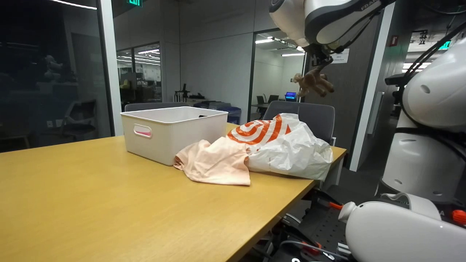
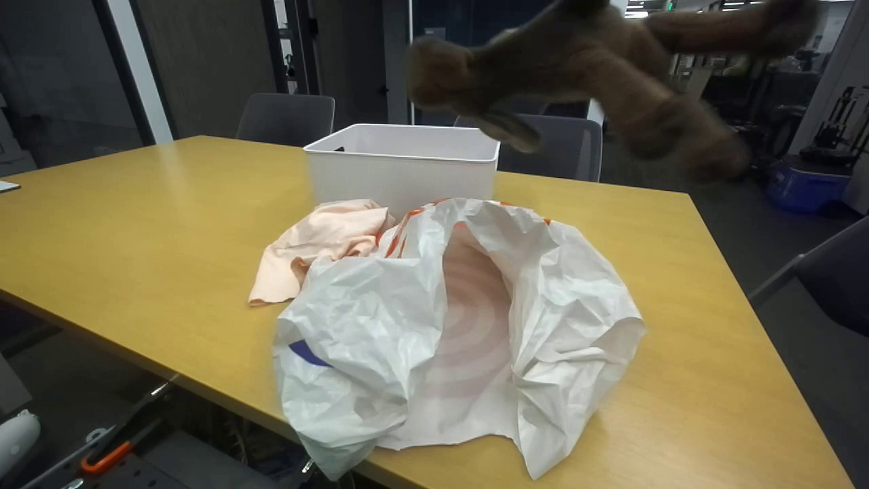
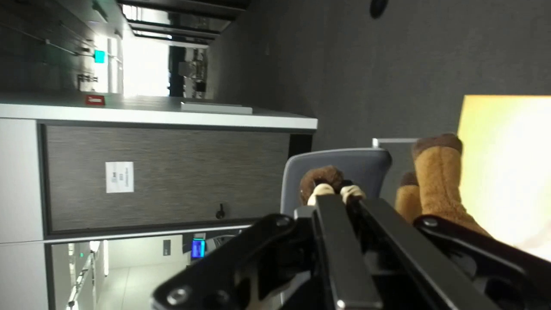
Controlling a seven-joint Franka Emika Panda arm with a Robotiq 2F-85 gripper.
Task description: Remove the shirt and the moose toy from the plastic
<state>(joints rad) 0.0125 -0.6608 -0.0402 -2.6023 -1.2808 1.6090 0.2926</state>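
At tbl edge (image 1: 269,221), bag (image 1: 291,149), moose (image 1: 313,82) clr abv

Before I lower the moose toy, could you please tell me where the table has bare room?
In an exterior view, the table is widely bare between the peach shirt and a pale item at far left. A narrower strip runs between the plastic shopping bag and the table's right edge. Shirt, bag and white bin crowd the middle.

Moose toy (image 2: 577,64) above plastic bag (image 2: 407,305)
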